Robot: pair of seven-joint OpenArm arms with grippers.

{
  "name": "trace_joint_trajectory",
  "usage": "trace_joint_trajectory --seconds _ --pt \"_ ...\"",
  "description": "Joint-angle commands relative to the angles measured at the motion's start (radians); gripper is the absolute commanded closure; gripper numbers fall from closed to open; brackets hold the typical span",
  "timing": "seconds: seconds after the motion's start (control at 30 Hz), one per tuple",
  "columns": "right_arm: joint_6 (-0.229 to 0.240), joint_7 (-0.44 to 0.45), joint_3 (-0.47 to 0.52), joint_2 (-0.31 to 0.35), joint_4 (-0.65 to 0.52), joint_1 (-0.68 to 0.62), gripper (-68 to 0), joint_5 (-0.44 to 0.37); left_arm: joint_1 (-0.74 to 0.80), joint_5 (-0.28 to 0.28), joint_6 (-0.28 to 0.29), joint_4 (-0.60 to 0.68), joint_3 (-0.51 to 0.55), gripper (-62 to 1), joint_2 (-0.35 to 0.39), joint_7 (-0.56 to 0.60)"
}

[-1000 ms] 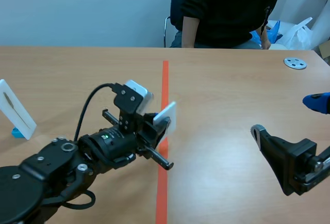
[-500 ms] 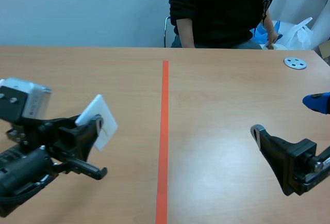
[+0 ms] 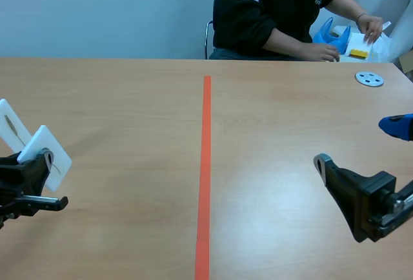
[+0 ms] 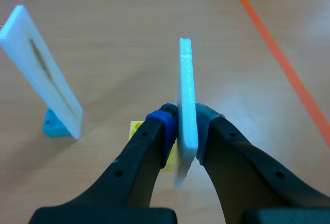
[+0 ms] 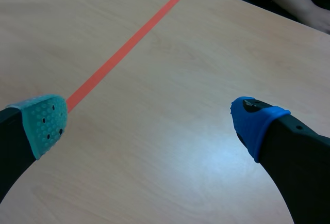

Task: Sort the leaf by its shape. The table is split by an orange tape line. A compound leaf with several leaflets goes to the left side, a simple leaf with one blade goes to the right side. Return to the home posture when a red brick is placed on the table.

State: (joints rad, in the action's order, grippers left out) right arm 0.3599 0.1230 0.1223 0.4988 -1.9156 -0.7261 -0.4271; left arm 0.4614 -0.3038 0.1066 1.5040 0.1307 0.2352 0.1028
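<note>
The white leaf card (image 4: 186, 95), pinched upright between the left gripper's (image 4: 183, 127) pads, hangs near the table's left edge, likely for setting down on the compound side beside another card (image 4: 44, 74) in its blue stand (image 4: 55, 127). The right gripper (image 5: 149, 123) waits spread near the right edge.

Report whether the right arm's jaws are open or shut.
Open: the right gripper has its jaws wide apart, only table between them.
</note>
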Motion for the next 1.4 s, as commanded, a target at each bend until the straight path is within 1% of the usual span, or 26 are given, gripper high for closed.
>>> trace_joint_trajectory --seconds 0.0,0.13,0.23,0.4,0.57,0.73,0.8,0.93,1.13,1.23,1.37 --pt "0.0 0.014 0.001 0.005 -0.011 0.011 -67.9 -0.004 -0.029 -0.003 0.004 -0.035 -0.003 -4.0 -0.005 0.031" --pt "0.0 0.014 0.001 0.005 -0.011 0.011 -67.9 -0.004 -0.098 -0.003 0.002 -0.156 -0.003 -4.0 -0.005 0.064" --pt "0.0 0.014 0.001 0.005 -0.011 0.011 -67.9 -0.004 -0.151 -0.003 -0.016 -0.242 -0.003 -4.0 -0.005 0.091" --pt "0.0 0.014 0.001 0.005 -0.011 0.011 -67.9 -0.004 -0.226 -0.003 -0.018 -0.359 -0.003 -4.0 -0.005 0.12" --pt "0.0 0.014 0.001 0.005 -0.011 0.011 -67.9 -0.004 -0.266 -0.003 -0.035 -0.438 -0.003 -4.1 -0.005 0.143" --pt "0.0 0.014 0.001 0.005 -0.011 0.011 -67.9 -0.004 -0.27 -0.003 -0.035 -0.464 -0.003 -5.0 -0.004 0.163" --pt "0.0 0.014 0.001 0.005 -0.011 0.011 -67.9 -0.004 -0.27 -0.003 -0.035 -0.465 -0.003 -9.7 -0.004 0.163" --pt "0.0 0.014 0.001 0.005 -0.011 0.011 -67.9 -0.004 -0.27 -0.003 -0.035 -0.465 -0.003 -21.8 -0.004 0.164" --pt "0.0 0.014 0.001 0.005 -0.011 0.011 -67.9 -0.004 -0.27 -0.003 -0.035 -0.461 -0.003 -35.1 -0.003 0.17" --pt "0.0 0.014 0.001 0.005 -0.011 0.011 -67.9 -0.004 -0.259 -0.004 -0.037 -0.432 -0.003 -40.5 0.001 0.17" --pt "0.0 0.014 0.001 0.005 -0.011 0.011 -67.9 -0.004 -0.221 -0.004 -0.037 -0.34 0.009 -45.6 0.004 0.171"
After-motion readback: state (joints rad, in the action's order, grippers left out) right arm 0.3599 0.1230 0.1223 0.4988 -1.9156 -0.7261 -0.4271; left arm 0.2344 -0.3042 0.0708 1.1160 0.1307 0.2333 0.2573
